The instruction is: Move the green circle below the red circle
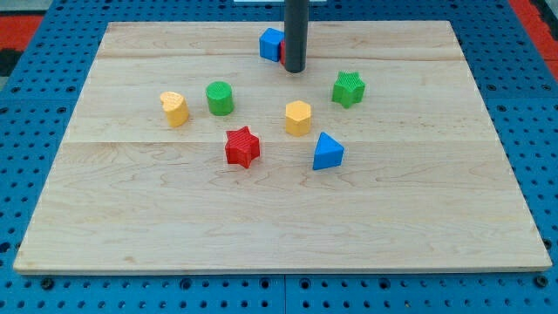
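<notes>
The green circle [220, 98] stands on the wooden board [157, 218] left of centre. My tip [295, 70] is near the view's top, well to the right of and above the green circle. A red block [282, 49] is mostly hidden behind the rod; only a thin red sliver shows, so its shape cannot be made out. A blue cube [271, 43] sits just to the left of the rod, touching the red sliver.
A yellow heart-like block [174, 108] sits left of the green circle. A red star [242, 146], a yellow hexagon [298, 117], a blue triangle [327, 152] and a green star [348, 88] lie around the middle. Blue pegboard surrounds the board.
</notes>
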Tool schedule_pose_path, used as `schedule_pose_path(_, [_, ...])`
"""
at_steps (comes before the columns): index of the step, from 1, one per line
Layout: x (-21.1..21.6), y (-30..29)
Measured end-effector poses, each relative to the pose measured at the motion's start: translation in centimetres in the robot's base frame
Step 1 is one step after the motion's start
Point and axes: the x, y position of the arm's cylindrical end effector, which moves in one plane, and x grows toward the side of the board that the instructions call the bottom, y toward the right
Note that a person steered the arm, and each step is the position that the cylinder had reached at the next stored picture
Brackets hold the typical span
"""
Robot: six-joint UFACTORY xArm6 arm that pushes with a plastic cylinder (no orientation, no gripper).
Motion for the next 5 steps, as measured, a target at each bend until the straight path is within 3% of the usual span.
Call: schedule_pose_path(5, [3.4, -0.5])
